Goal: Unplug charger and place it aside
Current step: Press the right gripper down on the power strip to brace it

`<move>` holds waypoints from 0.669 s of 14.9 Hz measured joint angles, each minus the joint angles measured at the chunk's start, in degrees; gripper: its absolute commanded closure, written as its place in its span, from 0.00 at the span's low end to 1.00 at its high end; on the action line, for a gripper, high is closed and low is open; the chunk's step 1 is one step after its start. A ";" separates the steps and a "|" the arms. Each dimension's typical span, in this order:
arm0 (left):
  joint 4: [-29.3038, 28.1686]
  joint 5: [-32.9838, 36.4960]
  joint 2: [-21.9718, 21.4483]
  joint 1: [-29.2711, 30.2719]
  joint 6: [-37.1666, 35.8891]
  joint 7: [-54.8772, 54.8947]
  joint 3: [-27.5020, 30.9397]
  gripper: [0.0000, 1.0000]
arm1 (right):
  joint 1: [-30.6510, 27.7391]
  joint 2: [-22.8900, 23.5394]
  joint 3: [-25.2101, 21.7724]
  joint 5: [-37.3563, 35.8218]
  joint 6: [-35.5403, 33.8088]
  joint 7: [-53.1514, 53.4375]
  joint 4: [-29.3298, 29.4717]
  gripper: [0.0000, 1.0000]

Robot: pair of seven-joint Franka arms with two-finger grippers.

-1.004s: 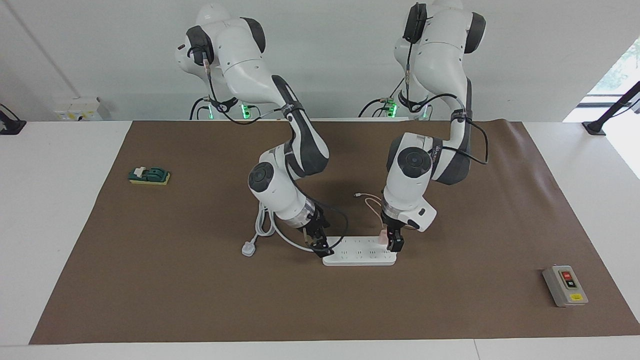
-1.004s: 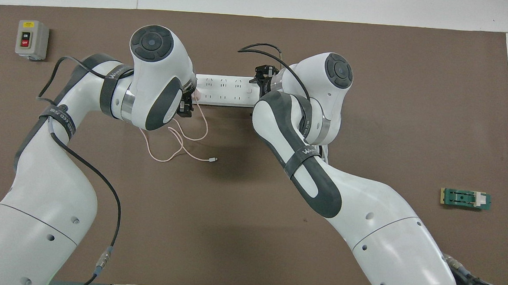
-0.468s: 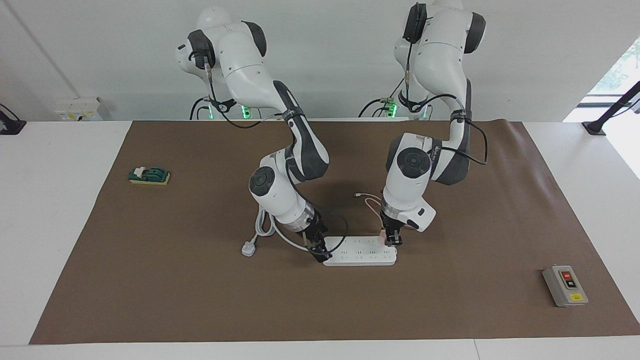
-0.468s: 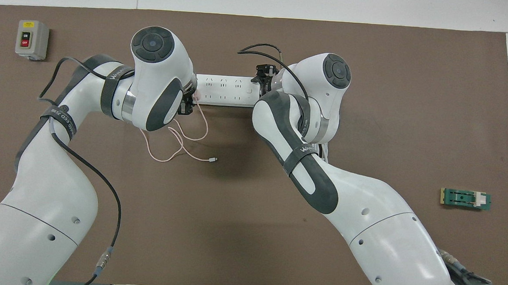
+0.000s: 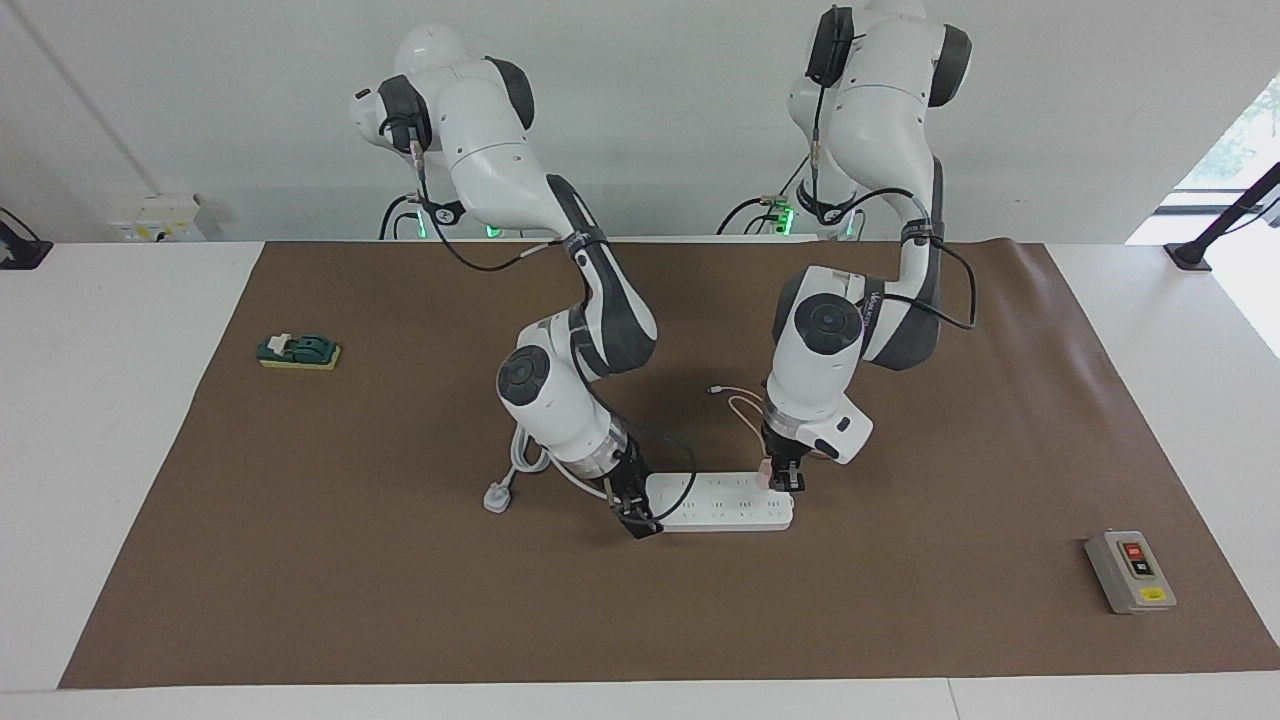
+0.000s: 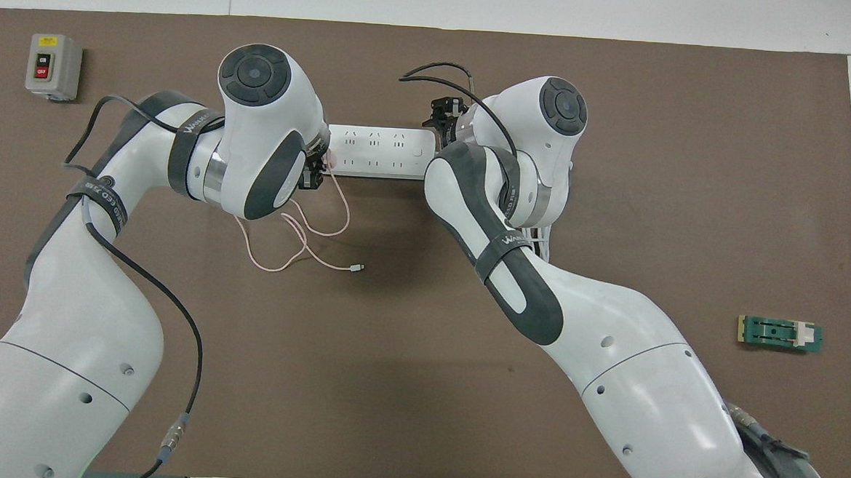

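Charger (image 5: 765, 470): pale pink cube, plugged into the power strip's (image 5: 720, 501) end toward the left arm.
Left gripper (image 5: 786, 482): down on the charger, fingers clamped on it.
Cable (image 6: 301, 240): thin, pink, looping over the mat (image 5: 900, 620) nearer the robots, ending in a white connector (image 6: 355, 267).
Right gripper (image 5: 637, 522): low at the strip's other end, touching it; whether its fingers are apart, I cannot tell.
Grey switch box (image 5: 1130, 572): well apart, toward the left arm's end.
Green block (image 5: 298, 351): toward the right arm's end.
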 measured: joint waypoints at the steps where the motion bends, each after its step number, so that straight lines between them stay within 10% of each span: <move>1: 0.00 0.00 0.00 0.00 0.00 0.00 0.00 0.88 | -0.07 0.38 0.00 0.00 -0.54 0.00 0.60 0.00; 2: 0.00 0.00 0.00 0.00 0.00 0.00 0.00 0.88 | -0.18 0.74 -0.01 -0.01 -1.19 0.00 1.21 0.11; 4: 0.00 0.01 -0.03 0.00 -0.02 0.00 0.00 0.88 | -0.33 0.93 -0.13 0.01 -2.53 0.02 1.84 0.82; 5: -0.01 0.01 -0.01 0.00 -0.02 0.00 -0.01 0.88 | -0.40 1.02 -0.13 0.02 -2.88 0.03 2.08 1.00; 10: 0.00 0.02 -0.02 0.00 -0.02 0.00 -0.01 0.88 | -0.43 1.09 -0.13 0.02 -3.02 0.14 2.22 1.00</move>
